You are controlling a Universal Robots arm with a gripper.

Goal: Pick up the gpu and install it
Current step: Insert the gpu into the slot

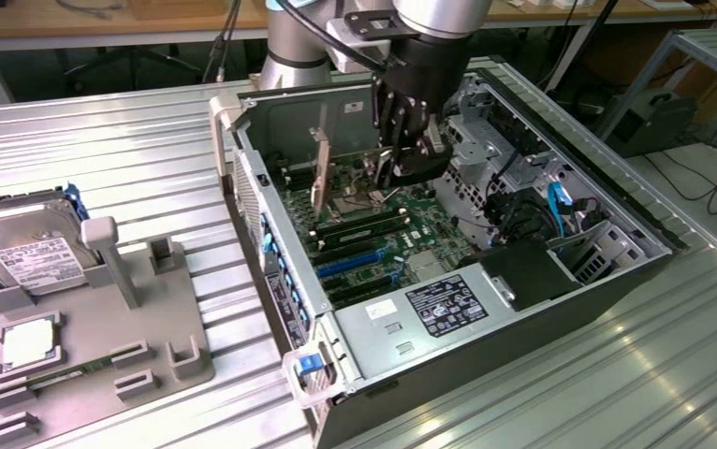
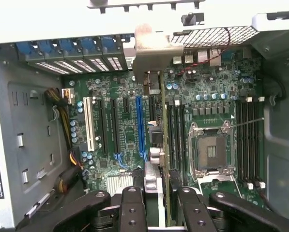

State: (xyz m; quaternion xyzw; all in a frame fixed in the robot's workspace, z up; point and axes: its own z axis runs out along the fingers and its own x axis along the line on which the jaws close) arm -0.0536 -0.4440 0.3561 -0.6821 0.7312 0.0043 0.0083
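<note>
While the claw hangs inside the open computer case, its two black fingers are clenched on the gpu. The card stands on edge between them and runs straight ahead of the claw over the motherboard. Its silvery bracket sits at the far end, up against the case's rear wall. Whether the card's lower edge has gone into a slot cannot be told.

Just beside the card on one flank lies a blue expansion slot, with black slots and a white slot further out. On the other flank, close by, run the memory slots and then the bare processor socket. A bundle of yellow and black power cables hangs near the case wall, well apart from the claw.

Outside the case, on the ribbed metal worktop, a grey holder carries a silver hard drive and a small square chip, both well apart from the claw.
</note>
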